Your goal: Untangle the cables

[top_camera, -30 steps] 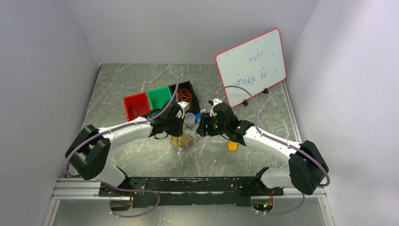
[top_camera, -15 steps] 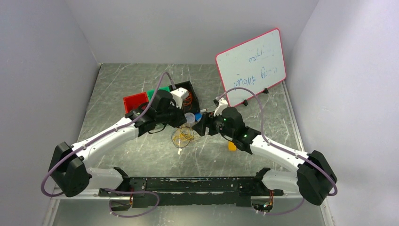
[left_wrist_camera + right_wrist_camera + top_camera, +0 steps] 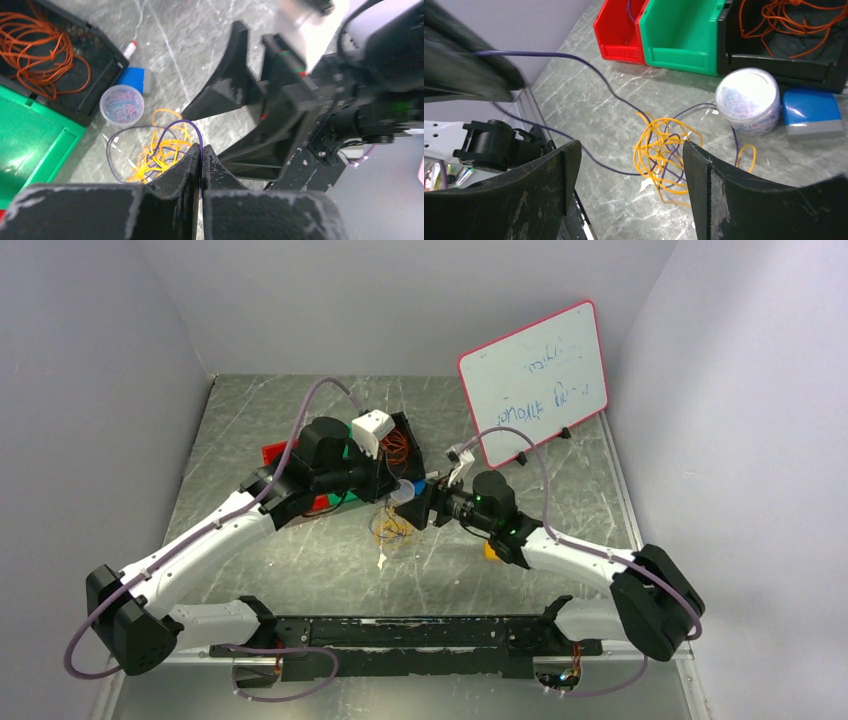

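Tangle (image 3: pixel 659 150) of yellow and purple cables lies on the tabletop (image 3: pixel 589 110) beside a jar (image 3: pixel 748 100); orange cable (image 3: pixel 794 15) sits in the black bin (image 3: pixel 784 67). Left fingers (image 3: pixel 187 165) pinch the purple cable (image 3: pixel 182 121); right fingers (image 3: pixel 724 195) stand open over the tangle.

The left gripper (image 3: pixel 201 150) is closed on the purple cable (image 3: pixel 186 121), near the clear tub (image 3: pixel 121 105). The yellow cable (image 3: pixel 159 151) lies tangled just beside this tub.
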### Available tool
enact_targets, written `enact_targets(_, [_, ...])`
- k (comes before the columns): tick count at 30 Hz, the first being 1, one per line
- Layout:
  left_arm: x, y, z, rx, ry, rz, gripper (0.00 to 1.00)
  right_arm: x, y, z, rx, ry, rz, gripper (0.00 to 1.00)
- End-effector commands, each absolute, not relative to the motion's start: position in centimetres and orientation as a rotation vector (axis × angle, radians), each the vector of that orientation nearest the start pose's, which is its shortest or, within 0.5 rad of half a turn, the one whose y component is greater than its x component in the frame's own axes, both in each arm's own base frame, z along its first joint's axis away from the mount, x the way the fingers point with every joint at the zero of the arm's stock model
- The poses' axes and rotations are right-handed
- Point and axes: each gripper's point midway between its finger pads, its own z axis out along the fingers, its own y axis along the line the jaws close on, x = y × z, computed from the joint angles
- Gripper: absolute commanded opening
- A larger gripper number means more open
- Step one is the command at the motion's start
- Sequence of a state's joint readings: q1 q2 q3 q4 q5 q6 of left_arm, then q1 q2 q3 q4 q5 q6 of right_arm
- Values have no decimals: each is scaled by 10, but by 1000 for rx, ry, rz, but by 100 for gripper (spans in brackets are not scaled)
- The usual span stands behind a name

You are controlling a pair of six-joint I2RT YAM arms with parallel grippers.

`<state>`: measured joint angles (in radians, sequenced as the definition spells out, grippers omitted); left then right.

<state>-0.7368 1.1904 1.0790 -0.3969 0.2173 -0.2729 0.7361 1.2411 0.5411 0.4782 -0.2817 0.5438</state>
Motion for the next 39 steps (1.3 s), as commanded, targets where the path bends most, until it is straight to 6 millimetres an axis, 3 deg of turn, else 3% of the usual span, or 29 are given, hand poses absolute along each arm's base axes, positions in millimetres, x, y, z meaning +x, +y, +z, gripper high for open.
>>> enact_targets(1, [220, -292, 271, 716, 2032, -939, 7, 242, 326, 185, -424, 1788, 1225, 78])
enact_targets(6, [214, -295, 295, 733, 1995, -982, 7, 248, 351, 184, -470, 1766, 1275, 78])
enact_targets(13, [217, -285, 346, 706, 1920, -939, 7, 240, 366, 146, -490, 1868, 1254, 77])
enact_targets(25, [238, -259, 443, 608, 1775, -761, 7, 222, 333, 61, -408, 2128, 1057, 71])
enact_targets(31, [249, -252, 480, 579, 1712, -696, 7, 219, 317, 41, -387, 2185, 971, 71])
enact_targets(39, [261, -228, 527, 492, 1627, -571, 7, 216, 299, 23, -379, 2236, 875, 71])
